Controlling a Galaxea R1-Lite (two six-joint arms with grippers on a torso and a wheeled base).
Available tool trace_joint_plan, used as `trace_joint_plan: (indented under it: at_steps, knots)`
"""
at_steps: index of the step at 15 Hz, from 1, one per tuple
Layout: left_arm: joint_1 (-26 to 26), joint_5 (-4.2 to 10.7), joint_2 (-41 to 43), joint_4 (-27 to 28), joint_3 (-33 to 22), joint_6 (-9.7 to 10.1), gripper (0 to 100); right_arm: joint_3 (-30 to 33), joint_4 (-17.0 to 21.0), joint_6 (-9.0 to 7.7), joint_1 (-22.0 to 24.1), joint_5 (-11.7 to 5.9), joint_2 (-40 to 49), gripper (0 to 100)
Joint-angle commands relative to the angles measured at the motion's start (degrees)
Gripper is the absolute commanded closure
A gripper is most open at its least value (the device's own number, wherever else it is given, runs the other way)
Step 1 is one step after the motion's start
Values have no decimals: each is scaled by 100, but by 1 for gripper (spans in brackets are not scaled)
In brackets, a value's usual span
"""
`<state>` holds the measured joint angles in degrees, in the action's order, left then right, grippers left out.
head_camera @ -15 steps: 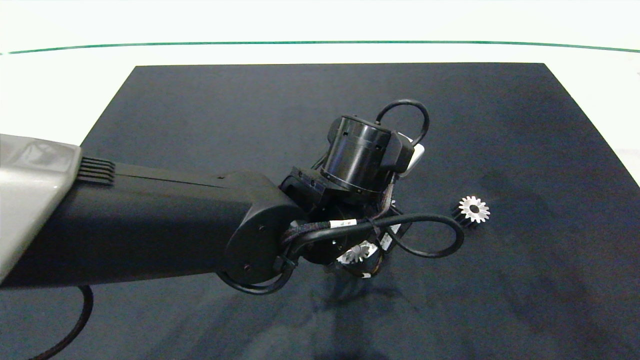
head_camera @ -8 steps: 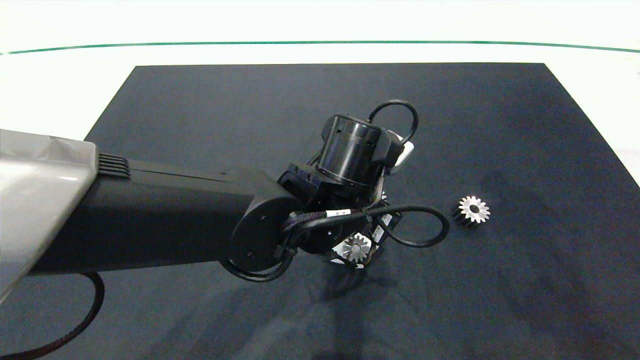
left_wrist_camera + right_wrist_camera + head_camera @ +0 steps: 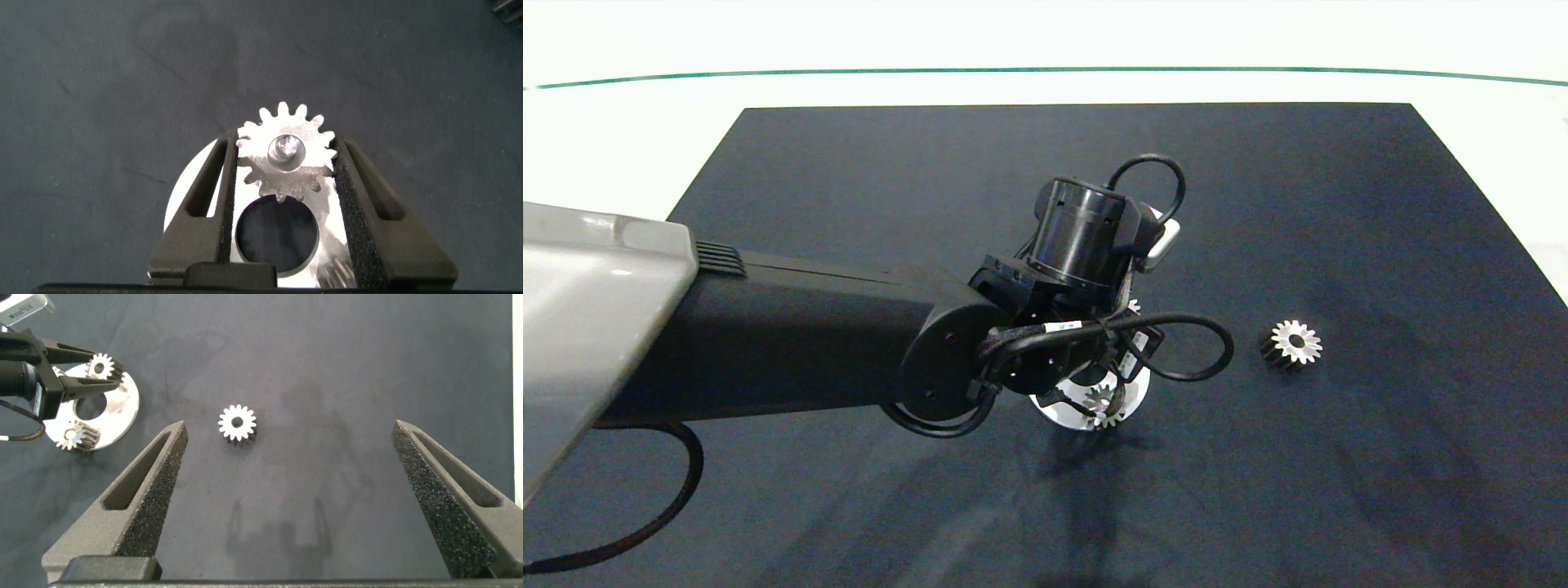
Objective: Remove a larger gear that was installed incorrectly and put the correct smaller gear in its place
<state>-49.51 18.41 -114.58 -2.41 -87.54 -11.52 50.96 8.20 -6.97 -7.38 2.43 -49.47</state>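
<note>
In the left wrist view my left gripper (image 3: 283, 143) is shut on the smaller gear (image 3: 284, 159), a silver blunt-toothed gear. Its bore sits over a bright pin on a round silver plate (image 3: 192, 188). The head view shows the same gear (image 3: 1101, 400) under the left wrist at mid-table. The larger gear (image 3: 1293, 343), star-toothed with dark sides, lies loose on the mat to the right, and it also appears in the right wrist view (image 3: 237, 422). My right gripper (image 3: 290, 429) hangs wide open above the mat with nothing in it, out of the head view.
A third gear (image 3: 78, 435) sits on the plate (image 3: 122, 396) beside the held one. The plate has a large round hole (image 3: 274, 233). A black mat (image 3: 1339, 204) covers the white table; the left arm's cable (image 3: 1201, 359) loops toward the loose gear.
The left gripper has moved left and down with the gear over the last second. The silver plate now shows beneath it. The loose gear has not moved.
</note>
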Motion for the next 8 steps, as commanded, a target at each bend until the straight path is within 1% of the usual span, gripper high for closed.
trace_joint_plan:
  at_steps: [1, 5, 7, 8]
  knots:
    - [-50, 14, -47, 13, 9, 1, 81, 2, 6, -6, -1, 4, 25, 0]
    - [-121, 66, -65, 22, 18, 1, 81, 2, 6, -6, -1, 4, 25, 0]
    - [-147, 66, -91, 22, 9, 1, 81, 2, 6, -6, -1, 4, 25, 0]
    - [-147, 93, -126, 22, 9, 18, 81, 2, 6, -6, -1, 4, 25, 0]
